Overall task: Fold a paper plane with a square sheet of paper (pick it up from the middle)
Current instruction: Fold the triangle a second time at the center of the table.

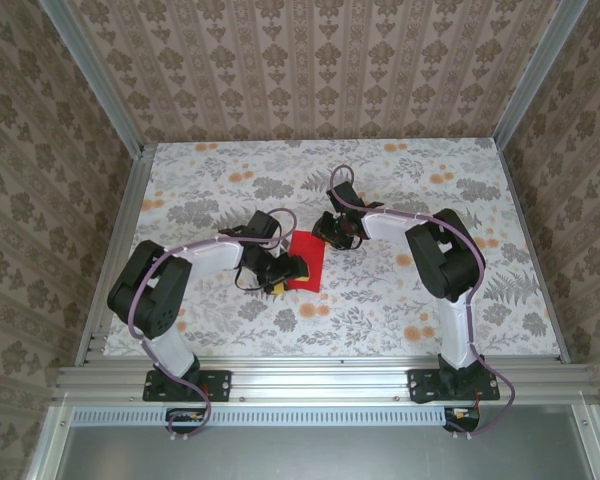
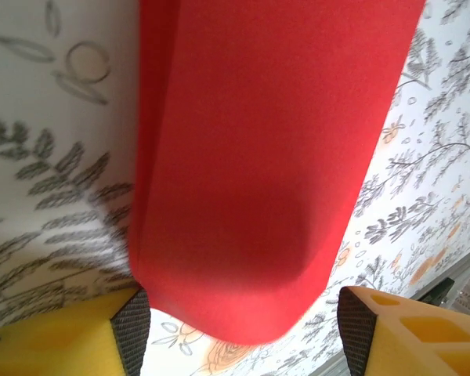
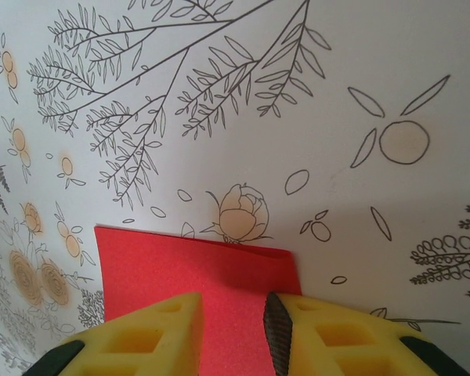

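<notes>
Two grippers bracketed the paper (image 1: 306,262), which lay near the middle of the table (image 1: 400,310) as a folded red strip. Its long axis ran almost straight away from the arm bases.

The left gripper (image 1: 288,274) sat at the strip's near end. In its wrist view the jaws stood wide apart and released, with that end curling up slightly between the pads (image 2: 131,329). The left pad was right at the layered edge, and the right pad stood clear of the paper.

The right gripper (image 1: 328,238) hung over the far end. Its jaws were narrowed to a slit but not clenched, and flat red showed through the gap. Nothing looked pinched, and whether its tips pressed the sheet down could not be told.

The coming move probably hung on the left arm. The strip ran lengthwise away from its fingers and its end was already between them, so closing across the width would catch it. The right arm seemed placed to pin the opposite end.
</notes>
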Robot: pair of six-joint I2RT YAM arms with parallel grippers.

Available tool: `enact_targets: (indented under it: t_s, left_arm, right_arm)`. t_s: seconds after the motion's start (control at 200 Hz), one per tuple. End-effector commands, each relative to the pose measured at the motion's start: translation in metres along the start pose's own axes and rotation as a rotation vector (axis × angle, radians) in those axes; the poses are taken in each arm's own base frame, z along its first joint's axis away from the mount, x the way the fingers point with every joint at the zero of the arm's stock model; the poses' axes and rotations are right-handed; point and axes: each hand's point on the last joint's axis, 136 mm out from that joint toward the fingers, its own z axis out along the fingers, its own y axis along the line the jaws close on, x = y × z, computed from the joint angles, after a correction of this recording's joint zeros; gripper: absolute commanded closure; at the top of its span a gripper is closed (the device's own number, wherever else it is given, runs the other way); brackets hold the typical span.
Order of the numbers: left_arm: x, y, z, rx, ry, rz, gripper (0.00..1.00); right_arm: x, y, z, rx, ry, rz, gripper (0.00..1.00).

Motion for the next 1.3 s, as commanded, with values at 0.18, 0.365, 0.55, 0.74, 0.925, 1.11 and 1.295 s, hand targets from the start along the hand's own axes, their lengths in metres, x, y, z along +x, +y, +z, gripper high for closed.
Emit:
enact_targets:
  t_s: [0.18, 0.365, 0.55, 0.74, 0.925, 1.11, 1.295]
  left_arm:
    - [-0.020, -0.014, -0.015, 0.023, -0.100, 0.039, 0.39]
    - [-0.021, -0.006, -0.027, -0.011, -0.137, 0.032, 0.44]
    - [-0.022, -0.012, -0.030, 0.031, -0.132, 0.040, 0.52]
    - [-0.021, -0.018, -0.032, 0.060, -0.124, 0.060, 0.59]
    - [-0.015, -0.015, -0.043, 0.038, -0.129, 0.084, 0.65]
    - [-0.010, -0.006, -0.047, 0.009, -0.119, 0.078, 0.65]
    - [-0.006, -0.010, -0.044, 0.054, -0.092, 0.081, 0.62]
  right_arm:
    - [0.033, -0.063, 0.022, 0.182, 0.101, 0.058, 0.68]
    - [0.032, -0.062, 0.022, 0.177, 0.101, 0.055, 0.68]
    - [0.032, -0.061, 0.022, 0.178, 0.103, 0.051, 0.68]
    - [0.032, -0.062, 0.023, 0.181, 0.105, 0.051, 0.68]
    - [0.033, -0.063, 0.023, 0.183, 0.107, 0.048, 0.68]
    - [0.033, -0.063, 0.023, 0.185, 0.108, 0.048, 0.68]
    - [0.033, -0.063, 0.022, 0.185, 0.107, 0.046, 0.68]
